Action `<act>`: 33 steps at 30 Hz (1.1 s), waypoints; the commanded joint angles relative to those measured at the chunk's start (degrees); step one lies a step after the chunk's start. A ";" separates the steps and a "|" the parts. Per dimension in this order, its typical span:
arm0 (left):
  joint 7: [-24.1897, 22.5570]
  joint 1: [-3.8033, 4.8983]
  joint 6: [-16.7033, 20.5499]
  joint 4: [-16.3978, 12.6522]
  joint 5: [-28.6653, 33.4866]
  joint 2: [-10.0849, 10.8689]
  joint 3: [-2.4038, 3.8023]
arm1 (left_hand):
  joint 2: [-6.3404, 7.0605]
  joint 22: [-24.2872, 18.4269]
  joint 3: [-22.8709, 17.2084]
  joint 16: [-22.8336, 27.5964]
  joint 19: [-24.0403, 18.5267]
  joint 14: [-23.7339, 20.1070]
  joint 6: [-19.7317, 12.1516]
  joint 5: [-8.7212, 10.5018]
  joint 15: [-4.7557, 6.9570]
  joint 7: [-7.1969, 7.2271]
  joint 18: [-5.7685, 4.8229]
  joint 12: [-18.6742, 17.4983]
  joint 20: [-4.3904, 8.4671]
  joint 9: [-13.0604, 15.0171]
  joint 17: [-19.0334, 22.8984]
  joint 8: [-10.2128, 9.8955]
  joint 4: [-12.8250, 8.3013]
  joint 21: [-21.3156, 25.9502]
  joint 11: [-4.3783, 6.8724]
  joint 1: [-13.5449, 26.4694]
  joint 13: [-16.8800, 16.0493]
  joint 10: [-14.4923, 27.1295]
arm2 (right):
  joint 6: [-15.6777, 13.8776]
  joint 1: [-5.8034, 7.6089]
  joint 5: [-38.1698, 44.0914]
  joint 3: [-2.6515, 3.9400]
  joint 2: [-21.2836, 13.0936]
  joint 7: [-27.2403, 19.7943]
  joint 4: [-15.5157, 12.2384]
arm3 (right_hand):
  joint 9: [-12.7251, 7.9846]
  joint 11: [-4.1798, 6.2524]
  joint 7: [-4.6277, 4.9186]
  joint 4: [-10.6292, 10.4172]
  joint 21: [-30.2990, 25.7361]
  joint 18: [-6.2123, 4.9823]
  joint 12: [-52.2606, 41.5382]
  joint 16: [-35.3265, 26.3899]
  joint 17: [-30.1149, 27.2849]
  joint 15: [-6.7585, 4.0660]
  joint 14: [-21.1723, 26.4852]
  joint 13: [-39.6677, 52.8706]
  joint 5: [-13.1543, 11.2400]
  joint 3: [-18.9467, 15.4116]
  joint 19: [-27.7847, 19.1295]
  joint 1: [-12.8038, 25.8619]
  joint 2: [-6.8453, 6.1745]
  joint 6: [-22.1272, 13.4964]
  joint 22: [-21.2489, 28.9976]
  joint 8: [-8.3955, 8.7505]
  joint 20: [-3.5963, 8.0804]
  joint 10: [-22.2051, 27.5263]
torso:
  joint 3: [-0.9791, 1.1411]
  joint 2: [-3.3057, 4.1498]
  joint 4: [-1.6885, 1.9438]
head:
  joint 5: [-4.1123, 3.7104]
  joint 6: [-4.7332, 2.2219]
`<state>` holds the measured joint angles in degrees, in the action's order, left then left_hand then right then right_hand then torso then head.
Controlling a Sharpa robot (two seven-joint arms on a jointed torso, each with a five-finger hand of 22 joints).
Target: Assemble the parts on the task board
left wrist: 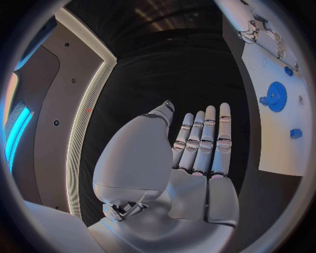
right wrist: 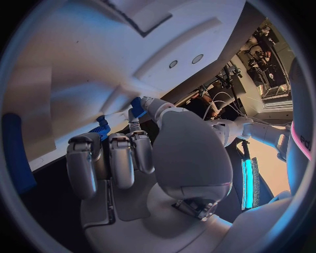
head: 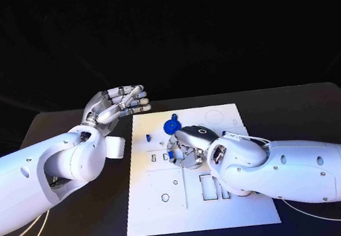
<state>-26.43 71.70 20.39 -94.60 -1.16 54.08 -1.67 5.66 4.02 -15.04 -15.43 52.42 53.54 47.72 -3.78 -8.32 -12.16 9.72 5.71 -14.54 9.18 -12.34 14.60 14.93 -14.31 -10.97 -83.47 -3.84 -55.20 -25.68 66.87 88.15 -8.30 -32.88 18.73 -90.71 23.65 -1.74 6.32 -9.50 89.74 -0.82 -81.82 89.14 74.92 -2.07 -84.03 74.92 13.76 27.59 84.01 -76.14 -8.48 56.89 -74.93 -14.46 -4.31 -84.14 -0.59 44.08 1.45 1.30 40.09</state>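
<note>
right hand (right wrist: 141, 163) | fingers (right wrist: 121, 158) curled above task board (right wrist: 86, 63) | seemingly pinching a blue part (right wrist: 137, 107)

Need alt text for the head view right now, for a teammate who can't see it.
The right hand hovers over the white task board, fingers at a blue gear-like part. The left hand hovers empty above the table, beyond the board's far left corner. A small blue part lies near the board's left edge.
</note>
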 commanded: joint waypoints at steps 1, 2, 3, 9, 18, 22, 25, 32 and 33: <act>-0.27 0.05 -1.10 -0.12 -0.24 -0.04 0.04 | 0.20 -0.09 -0.32 0.39 0.42 0.28 0.18 0.22 -0.24 -1.45 0.85 -0.25 -0.14 -0.07 -0.09 -0.24 -0.07 0.24 0.06 -0.24 0.04 -0.38 | 0.14 -0.08 2.97 -0.02 -0.13 1.22 -0.03 | 2.66 0.38 -0.48 -0.08 0.26 0.82 0.31 0.12 12.85 -0.33 -5.48 8.41 0.17 0.05 5.99 0.22 0.44 0.36 -15.07 -3.53 0.46 -0.28 | -0.01 -0.04 0.00 | 0.03 0.09; -0.26 0.05 -1.11 -0.11 -0.24 -0.03 0.04 | 0.20 -0.09 -0.32 0.39 0.42 0.28 0.18 0.22 -0.24 -1.45 0.85 -0.25 -0.14 -0.07 -0.09 -0.24 -0.07 0.24 0.06 -0.24 0.04 -0.38 | 0.07 -0.09 3.19 -0.02 -0.17 1.32 -0.05 | 2.66 0.38 -0.48 -0.08 0.26 0.82 0.31 0.12 12.85 -0.33 -5.48 8.41 0.17 0.05 5.99 0.22 0.44 0.36 -15.07 -3.53 0.46 -0.28 | -0.02 -0.05 -0.02 | 0.02 0.14; -0.26 0.05 -1.12 -0.11 -0.24 -0.03 0.04 | 0.20 -0.09 -0.32 0.39 0.42 0.28 0.18 0.22 -0.24 -1.45 0.85 -0.25 -0.14 -0.07 -0.09 -0.24 -0.07 0.24 0.06 -0.24 0.04 -0.38 | 0.05 -0.09 3.27 -0.02 -0.18 1.36 -0.05 | 2.66 0.38 -0.48 -0.08 0.26 0.82 0.31 0.12 12.85 -0.33 -5.48 8.41 0.17 0.05 5.99 0.22 0.44 0.36 -15.07 -3.53 0.46 -0.28 | -0.03 -0.05 -0.01 | 0.01 0.16; -0.22 0.05 -1.19 -0.11 -0.24 0.00 0.04 | 0.20 -0.09 -0.32 0.39 0.42 0.28 0.18 0.22 -0.24 -1.45 0.85 -0.25 -0.14 -0.07 -0.09 -0.24 -0.07 0.24 0.06 -0.24 0.04 -0.38 | 0.37 -0.10 3.65 -0.02 -0.14 1.54 0.01 | 2.69 0.39 -0.49 -0.11 0.26 0.82 0.32 0.14 12.91 -0.34 -5.49 8.41 0.11 -0.01 5.99 0.40 0.28 0.34 -15.07 -3.59 0.47 -0.29 | -0.02 -0.04 0.01 | -0.02 0.18; -0.20 0.05 -1.24 -0.20 -0.24 0.06 0.04 | 0.20 -0.09 -0.32 0.39 0.42 0.28 0.18 0.22 -0.24 -1.45 0.85 -0.25 -0.14 -0.07 -0.09 -0.24 -0.07 0.24 0.06 -0.24 0.04 -0.38 | 1.64 -0.10 3.56 -0.02 0.20 1.47 0.40 | 2.72 0.38 -0.48 -0.26 0.26 0.82 0.50 0.13 12.90 -0.34 -5.49 8.30 -0.61 -0.15 5.99 1.05 -0.16 0.14 -15.07 -3.73 0.47 -0.19 | -0.10 -0.04 0.03 | -0.07 0.26; -0.16 0.05 -1.29 -0.21 -0.24 0.08 0.04 | 0.20 -0.09 -0.32 0.39 0.42 0.28 0.18 0.22 -0.24 -1.45 0.85 -0.25 -0.14 -0.07 -0.09 -0.24 -0.07 0.24 0.06 -0.24 0.04 -0.38 | 1.96 -0.10 3.55 -0.02 0.34 1.69 0.61 | 2.72 0.37 -0.46 -0.29 0.26 0.82 0.51 0.14 12.93 -0.34 -5.50 8.29 -0.74 -0.15 5.99 1.13 -0.20 0.09 -15.07 -3.73 0.47 -0.18 | -0.11 -0.03 0.06 | -0.18 0.30; -0.14 0.05 -1.34 -0.21 -0.24 0.09 0.04 | 0.20 -0.09 -0.32 0.39 0.42 0.28 0.18 0.22 -0.24 -1.45 0.85 -0.25 -0.14 -0.07 -0.09 -0.24 -0.07 0.24 0.06 -0.24 0.04 -0.38 | 2.09 -0.10 3.55 -0.02 0.47 1.87 0.82 | 2.71 0.36 -0.44 -0.32 0.26 0.82 0.64 0.13 12.90 -0.33 -5.49 8.20 -0.89 -0.16 5.99 1.23 -0.26 0.02 -15.07 -3.73 0.47 -0.10 | -0.11 -0.06 0.05 | -0.19 0.32; -0.11 0.05 -1.42 -0.19 -0.24 0.09 0.04 | 0.20 -0.09 -0.32 0.39 0.42 0.28 0.18 0.22 -0.24 -1.45 0.85 -0.25 -0.14 -0.07 -0.09 -0.24 -0.07 0.24 0.06 -0.24 0.04 -0.38 | 2.46 -0.11 3.62 -0.02 0.77 2.07 1.19 | 2.45 0.07 -0.04 -0.59 0.26 0.82 1.28 0.09 12.81 -0.13 -5.47 7.77 -1.92 -0.18 5.99 1.96 -0.77 -1.01 -15.07 -3.32 0.36 0.35 | -0.09 -0.05 0.03 | -0.26 0.37; -0.11 0.05 -1.42 -0.18 -0.24 0.08 0.04 | 0.20 -0.09 -0.32 0.39 0.42 0.28 0.18 0.22 -0.24 -1.45 0.85 -0.25 -0.14 -0.07 -0.09 -0.24 -0.07 0.24 0.06 -0.24 0.04 -0.38 | 2.55 -0.11 3.64 -0.03 0.81 2.08 1.24 | 2.40 0.01 0.02 -0.60 0.26 0.82 1.37 0.08 12.77 -0.09 -5.46 7.71 -2.02 -0.16 5.99 2.00 -0.82 -1.15 -15.07 -3.25 0.33 0.41 | -0.07 -0.04 0.03 | -0.26 0.36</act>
<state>-26.25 71.70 20.11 -94.65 -1.16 54.22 -1.67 5.66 4.00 -15.03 -15.23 52.42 53.54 47.72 -3.78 -8.32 -12.16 9.72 5.71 -14.54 9.19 -12.37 14.61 14.93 -14.32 -10.97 -83.47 -3.85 -55.20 -25.10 66.93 91.01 -8.18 -32.13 19.93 -89.69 23.78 -1.74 6.40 -9.66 89.74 -0.82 -80.70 89.14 74.90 -2.06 -84.03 74.91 12.04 27.41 84.01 -74.63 -9.36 55.99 -74.91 -17.33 -4.31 -84.14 -0.69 44.03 1.49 1.07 40.47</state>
